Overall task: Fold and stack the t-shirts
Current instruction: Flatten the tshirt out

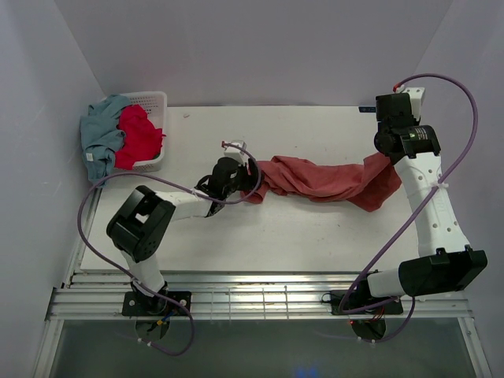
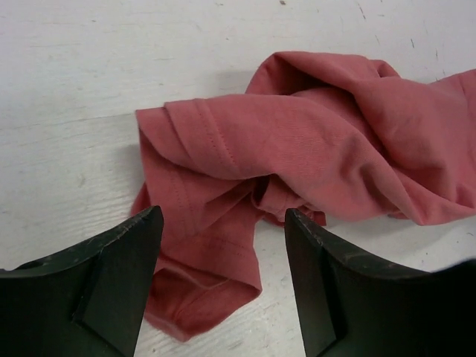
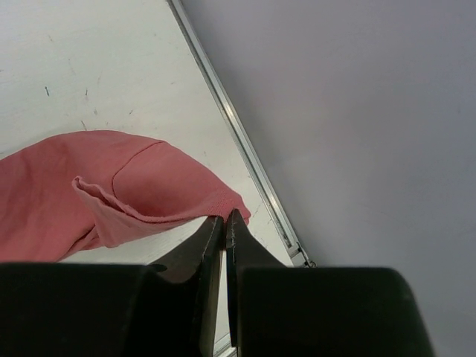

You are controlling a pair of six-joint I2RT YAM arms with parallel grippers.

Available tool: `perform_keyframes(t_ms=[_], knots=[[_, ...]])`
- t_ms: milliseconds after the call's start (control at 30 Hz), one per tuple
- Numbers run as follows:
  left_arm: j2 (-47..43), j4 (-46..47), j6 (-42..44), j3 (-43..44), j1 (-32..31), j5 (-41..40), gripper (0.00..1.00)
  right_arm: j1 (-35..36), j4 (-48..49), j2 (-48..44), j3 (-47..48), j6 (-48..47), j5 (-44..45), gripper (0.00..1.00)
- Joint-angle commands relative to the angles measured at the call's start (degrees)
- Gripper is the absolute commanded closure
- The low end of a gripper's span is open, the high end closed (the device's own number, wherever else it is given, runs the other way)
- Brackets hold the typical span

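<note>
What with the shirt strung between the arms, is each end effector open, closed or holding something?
Left end effector: open, over the shirt, holding nothing.
Right end effector: closed on the shirt's edge.

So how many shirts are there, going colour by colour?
salmon shirt: 1
crimson shirt, in the basket: 1
grey-blue shirt, draped over the basket's edge: 1
Total: 3 shirts
</note>
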Motion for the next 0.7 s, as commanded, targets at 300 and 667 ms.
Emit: perform_keyframes(t_ms=[300, 667], knots=[[5.0, 6.0, -1.2, 5.0, -1.8, 4.5, 0.37, -0.2, 3.0, -2.3, -0.5, -0.9, -1.0, 0.92], [8.9, 5.4, -2.3, 7.7, -2.3, 4.4, 0.44, -0.2, 3.1, -3.3, -1.4, -1.2, -1.1, 0.92]])
